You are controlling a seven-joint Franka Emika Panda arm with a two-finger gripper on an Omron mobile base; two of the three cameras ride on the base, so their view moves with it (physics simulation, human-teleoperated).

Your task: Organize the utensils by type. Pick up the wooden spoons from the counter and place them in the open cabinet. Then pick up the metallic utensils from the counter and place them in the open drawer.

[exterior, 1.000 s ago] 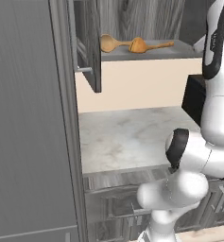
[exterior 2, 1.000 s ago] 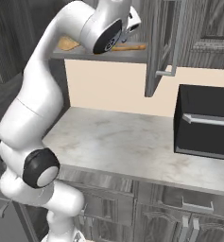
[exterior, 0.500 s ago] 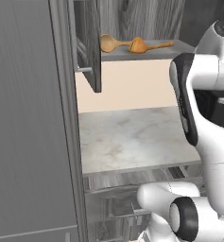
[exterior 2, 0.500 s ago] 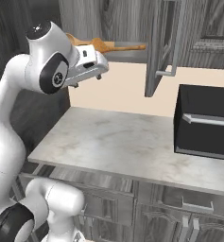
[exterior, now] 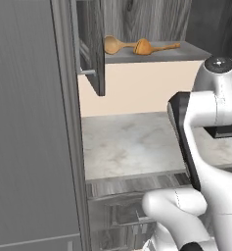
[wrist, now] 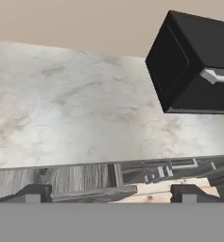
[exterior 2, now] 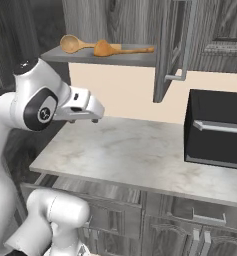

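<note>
The two-finger gripper (wrist: 111, 191) (jaws spread, nothing between) faces the grey marbled stone counter (wrist: 61, 104), where I cannot find the silver utensils.

Microwave (wrist: 198, 66) cut by right edge; drawer (exterior: 137, 215) partly behind arm

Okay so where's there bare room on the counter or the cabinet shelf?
The counter lies bare from its left end to the black appliance. On the cabinet shelf the wooden spoons take up nearly the whole length, right up to the open door.

Two wooden spoons (exterior: 137, 46) (exterior 2: 102, 47), one black microwave (exterior 2: 217, 132) (wrist: 193, 66), one counter (exterior 2: 140, 155) (exterior: 132, 144).
</note>
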